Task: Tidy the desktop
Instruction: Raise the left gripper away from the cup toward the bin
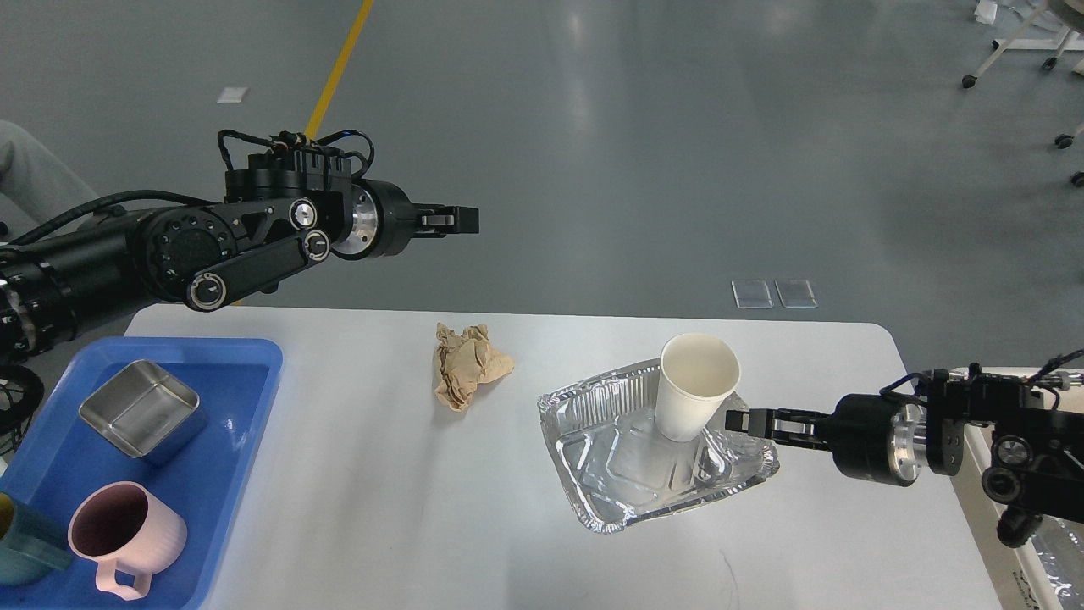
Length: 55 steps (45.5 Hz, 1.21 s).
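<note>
The white desktop holds a crumpled brown paper ball near its far edge. Right of centre, held up above the desktop, is a crinkled foil tray with a white paper cup standing upright in its far right corner. My right gripper comes in from the right and is shut on the foil tray's right rim, just right of the cup's base. My left gripper hangs above the floor beyond the far edge, up and left of the paper ball. Its fingers are together and hold nothing.
A blue plastic tray at the front left holds a square steel container, a pink mug and a teal cup. A white bin with clear plastic in it stands by the right edge.
</note>
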Tool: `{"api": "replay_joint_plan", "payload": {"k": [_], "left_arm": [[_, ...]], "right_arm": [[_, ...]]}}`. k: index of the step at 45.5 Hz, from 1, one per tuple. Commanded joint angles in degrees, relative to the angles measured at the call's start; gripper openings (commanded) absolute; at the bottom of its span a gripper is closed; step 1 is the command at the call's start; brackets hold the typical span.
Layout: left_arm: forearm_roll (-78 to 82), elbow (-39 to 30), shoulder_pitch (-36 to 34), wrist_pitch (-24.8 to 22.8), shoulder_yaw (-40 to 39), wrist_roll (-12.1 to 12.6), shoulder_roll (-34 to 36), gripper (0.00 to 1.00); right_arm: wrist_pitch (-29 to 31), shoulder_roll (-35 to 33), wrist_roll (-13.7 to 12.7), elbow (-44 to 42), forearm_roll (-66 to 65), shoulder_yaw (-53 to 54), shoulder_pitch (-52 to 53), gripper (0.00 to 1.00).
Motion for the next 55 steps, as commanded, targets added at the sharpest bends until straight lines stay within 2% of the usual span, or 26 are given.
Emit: {"api": "replay_joint_plan", "payload": {"k": [1, 5, 8, 12, 16, 18, 20, 23, 27, 30, 35, 37, 44, 50, 55], "left_arm": [[-0.2, -3.9, 0.2, 1.7, 0.1, -0.4, 5.7, 0.73], [-2.0, -6.1, 0.8, 2.9, 0.1, -0.2, 9.3, 0.73], [-3.0, -7.4, 0.9, 6.3, 0.6, 0.5, 11.1, 0.74], [-5.3, -7.5, 0.9, 14.6, 3.0, 1.5, 12.4, 0.74], [-7.7, -7.7, 0.8, 25.1, 7.6, 5.8, 12.4, 0.78], [-7.7, -8.1, 0.8, 28.6, 10.3, 7.0, 12.3, 0.79], [-7.7, -8.7, 0.6, 29.8, 12.5, 6.9, 12.6, 0.79], [-7.7, -11.1, 0.4, 29.7, 14.8, 3.7, 13.3, 0.79], [-7.7, -15.5, 0.2, 28.9, 16.0, -4.5, 16.6, 0.79], [-7.7, -18.1, -0.1, 25.1, 16.2, -8.5, 18.7, 0.79], [-7.7, -19.3, -2.4, 13.7, 15.5, -9.1, 21.1, 0.79], [-7.7, -19.7, -3.1, 11.2, 15.5, -9.1, 22.0, 0.80], [-7.6, -24.8, -5.3, 9.7, 16.2, -9.8, 29.6, 0.80], [-7.5, -28.8, -5.6, 6.3, 16.2, -10.4, 35.5, 0.81], [-7.4, -31.8, -5.4, 6.1, 15.9, -10.5, 40.5, 0.81]], "right_arm": [[0.0, 0.2, 0.0, -0.1, 0.0, 0.0, 0.0, 0.00], [0.0, 0.2, 0.0, -0.1, 0.0, 0.0, -0.1, 0.00], [0.0, 0.3, 0.0, -0.1, 0.0, 0.0, 0.0, 0.00], [0.0, 0.9, 0.0, -0.3, 0.0, 0.0, -0.1, 0.00], [0.0, 1.5, 0.0, -0.4, 0.0, 0.0, -0.1, 0.00], [0.0, 1.6, 0.0, -0.4, 0.0, 0.0, -0.1, 0.00], [0.0, 1.6, 0.0, -0.4, 0.0, 0.0, -0.1, 0.00], [0.0, 1.7, 0.0, -0.4, 0.0, 0.0, -0.1, 0.00], [0.0, 1.8, 0.0, -0.4, 0.0, 0.0, -0.2, 0.00], [0.0, 1.8, 0.0, -0.3, 0.0, 0.0, -0.2, 0.00], [0.0, 1.9, 0.0, -0.3, 0.0, -0.1, -0.4, 0.00], [0.0, 1.9, 0.0, -0.3, 0.0, -0.1, -0.4, 0.00], [0.0, 1.9, 0.0, -0.3, 0.0, 0.0, -0.4, 0.00], [0.0, 1.9, 0.0, -0.3, 0.0, -0.1, -0.3, 0.00], [0.0, 1.9, -0.1, -0.3, 0.0, -0.1, -0.2, 0.00]]}}
